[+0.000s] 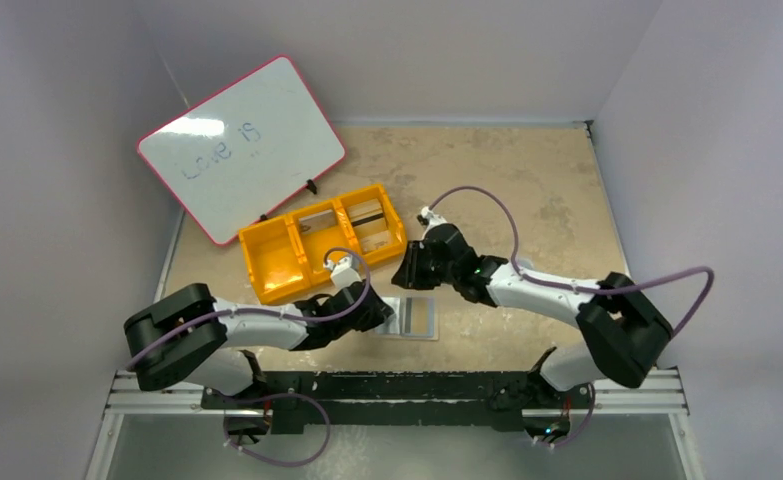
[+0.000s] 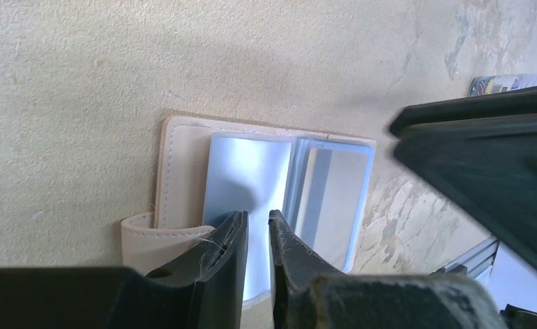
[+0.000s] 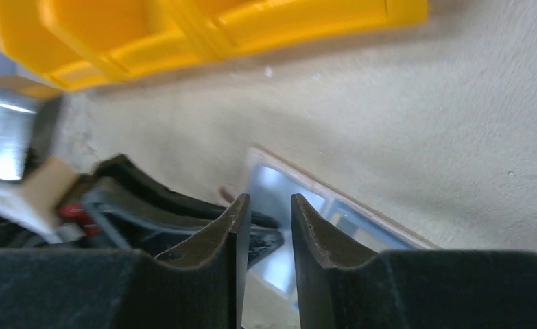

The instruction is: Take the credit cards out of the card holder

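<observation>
The card holder (image 1: 418, 318) lies open on the table near its front edge, tan rim up, two light-blue panels showing. In the left wrist view (image 2: 245, 171) its left panel looks empty, and the right panel holds a tan credit card (image 2: 334, 199). My left gripper (image 1: 379, 310) is low over the holder's left panel, jaws a narrow gap apart with nothing between them (image 2: 257, 219). My right gripper (image 1: 412, 272) hovers just behind the holder, jaws slightly apart and empty (image 3: 271, 205). It shows as a dark mass in the left wrist view (image 2: 485, 164). The holder also shows in the right wrist view (image 3: 320, 202).
A yellow three-compartment bin (image 1: 267, 275) with small items inside stands just behind the grippers, also seen in the right wrist view (image 3: 183, 34). A pink-rimmed whiteboard (image 1: 242, 145) leans at the back left. The table's front edge and rail lie just below the holder.
</observation>
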